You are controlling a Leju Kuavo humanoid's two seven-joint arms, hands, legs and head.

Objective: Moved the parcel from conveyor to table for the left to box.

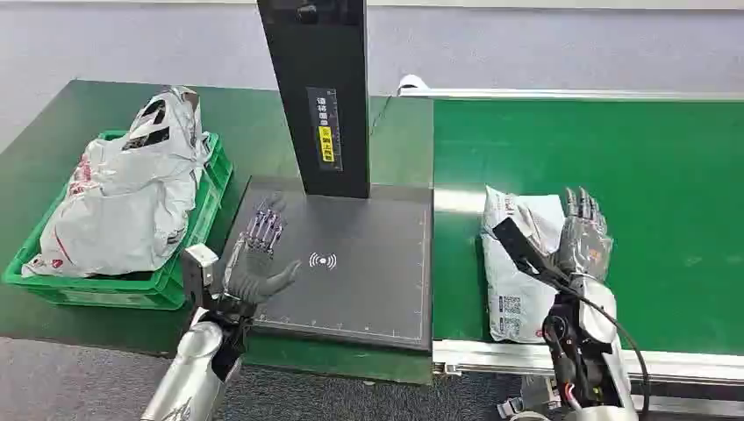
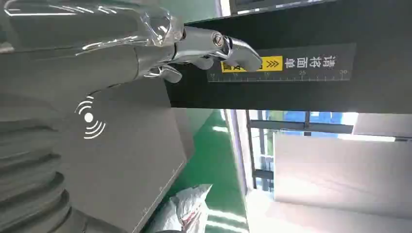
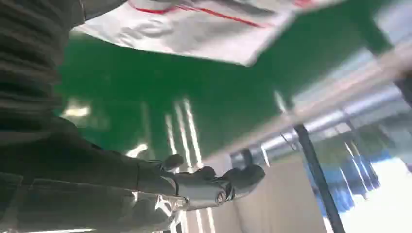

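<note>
1. A green table (image 1: 53, 149) fills the left of the frame, carrying a green crate (image 1: 206, 197) at far left and a dark scanner pad (image 1: 368, 272) at centre.
2. A green conveyor (image 1: 649, 202) fills the right, with a white parcel (image 1: 518, 281) lying at its lower left.

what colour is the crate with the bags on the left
Green crate, holding grey-white bags; clearest in the head view.

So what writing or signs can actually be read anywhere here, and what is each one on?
"请将面单" on the grey label on the black post, read in the left wrist view; the same label in the head view is too small to read.
"25" and "30" on the ruler marks under that label.
A white wireless wave symbol on the dark scanner plate.
Red print and barcode labels on the parcel on the conveyor: too small to read.
</note>
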